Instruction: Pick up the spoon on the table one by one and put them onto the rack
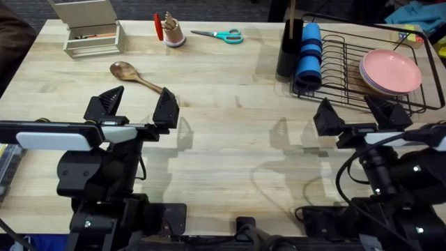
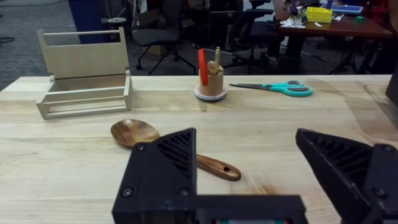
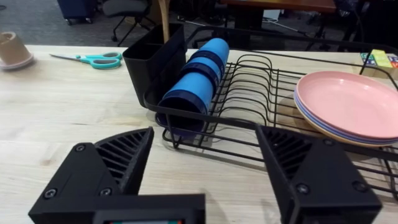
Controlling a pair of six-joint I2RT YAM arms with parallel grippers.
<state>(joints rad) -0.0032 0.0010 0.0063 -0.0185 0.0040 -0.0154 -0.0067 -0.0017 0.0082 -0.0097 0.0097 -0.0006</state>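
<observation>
A brown wooden spoon [image 1: 134, 75] lies on the table [image 1: 230, 146] at the left, bowl toward the far left, handle pointing toward my left gripper. In the left wrist view the spoon [image 2: 163, 147] lies just beyond the fingers, partly hidden by one of them. My left gripper [image 1: 137, 106] is open, just short of the handle's end. The black wire rack [image 1: 362, 70] stands at the far right with a tall black cup [image 1: 290, 47] holding a wooden handle. My right gripper [image 1: 354, 111] is open, in front of the rack [image 3: 261, 118].
Blue cups [image 1: 309, 54] and pink plates [image 1: 390, 72] sit in the rack. A beige box-shaped holder [image 1: 89, 28], a small tan pot with a red tool [image 1: 171, 31] and teal-handled scissors [image 1: 221, 35] line the far edge.
</observation>
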